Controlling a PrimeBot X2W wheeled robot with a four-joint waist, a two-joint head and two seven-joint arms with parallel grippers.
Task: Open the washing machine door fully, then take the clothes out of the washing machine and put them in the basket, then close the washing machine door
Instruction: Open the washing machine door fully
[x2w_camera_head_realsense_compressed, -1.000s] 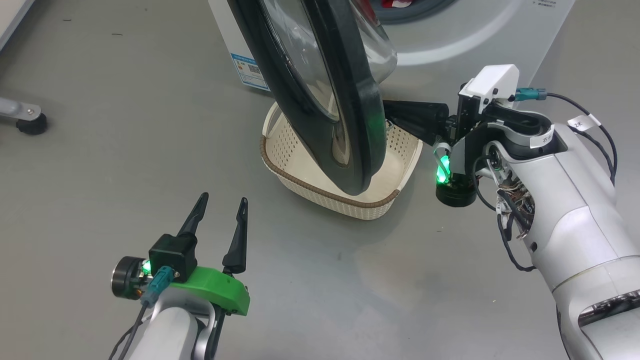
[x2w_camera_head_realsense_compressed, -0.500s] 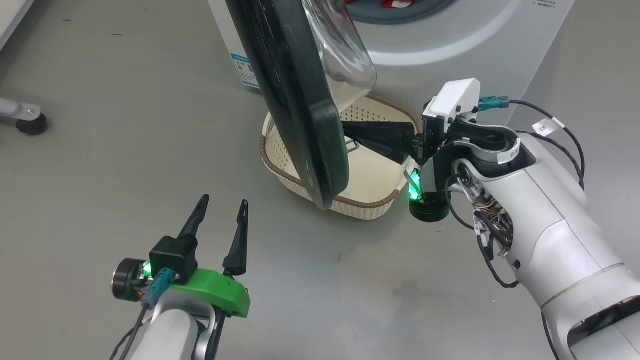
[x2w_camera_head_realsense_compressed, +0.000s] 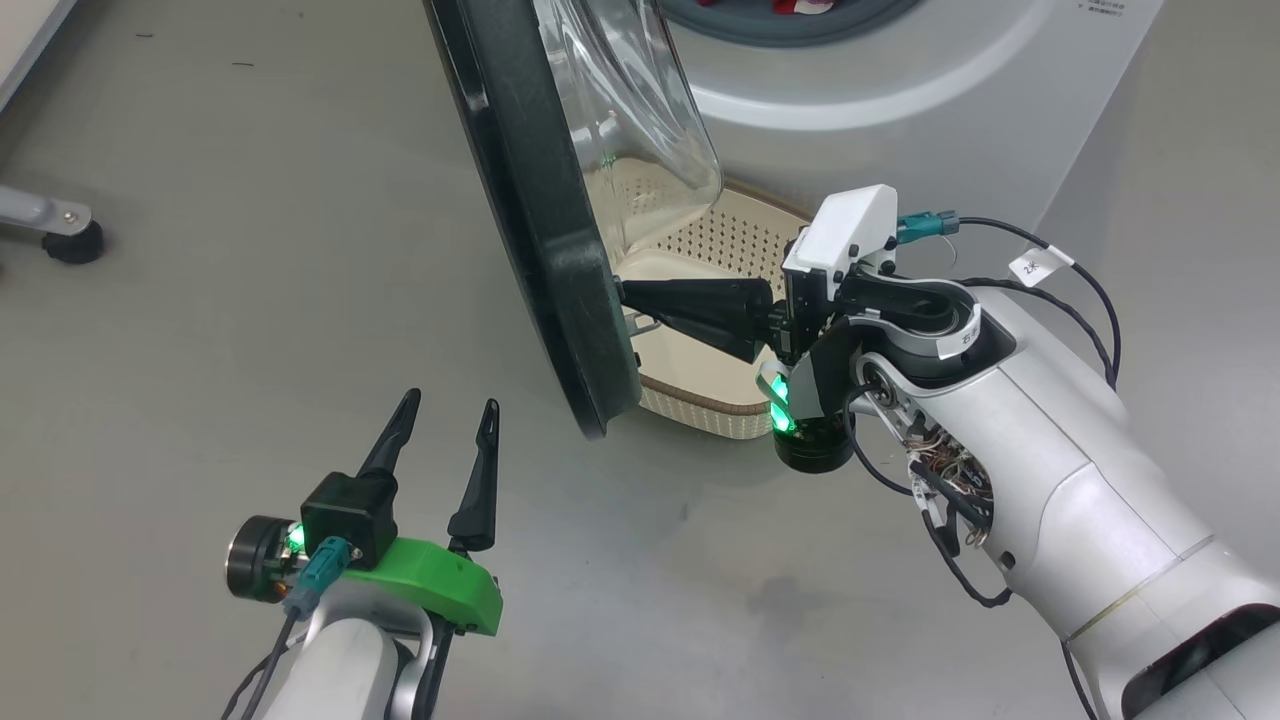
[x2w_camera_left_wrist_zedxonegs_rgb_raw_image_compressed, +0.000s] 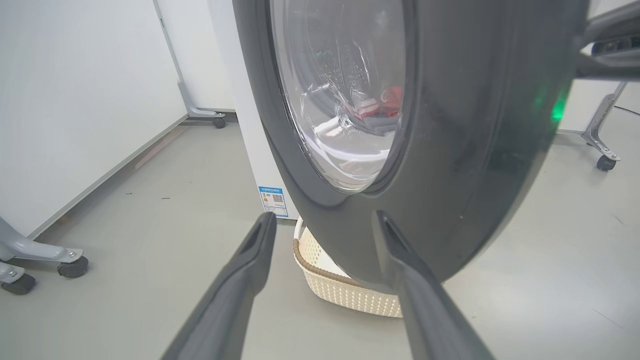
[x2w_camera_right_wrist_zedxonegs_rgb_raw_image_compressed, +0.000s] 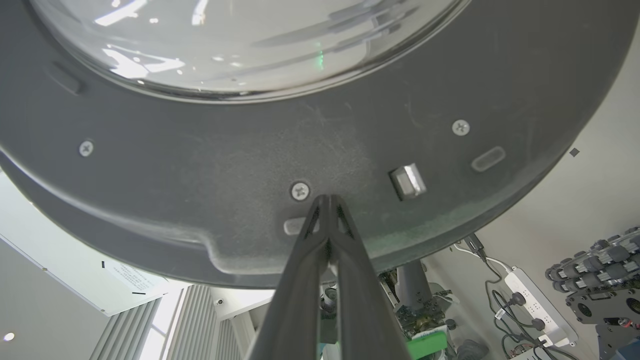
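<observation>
One step in hand: opening the washing machine door (x2w_camera_head_realsense_compressed: 540, 230).
Right gripper (x2w_camera_right_wrist_zedxonegs_rgb_raw_image_compressed: 327, 200), fingers together, presses its inner face; left gripper (x2w_camera_head_realsense_compressed: 449, 402) idles, fingers apart. Next move should push it wider.

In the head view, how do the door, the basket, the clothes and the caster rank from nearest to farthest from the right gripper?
1. Door: the tips of the shut right gripper rest against its inner rim.
2. Basket: just beneath the gripper.
3. Clothes: at the view's top edge, beyond the basket.
4. Caster: far to the left.
</observation>
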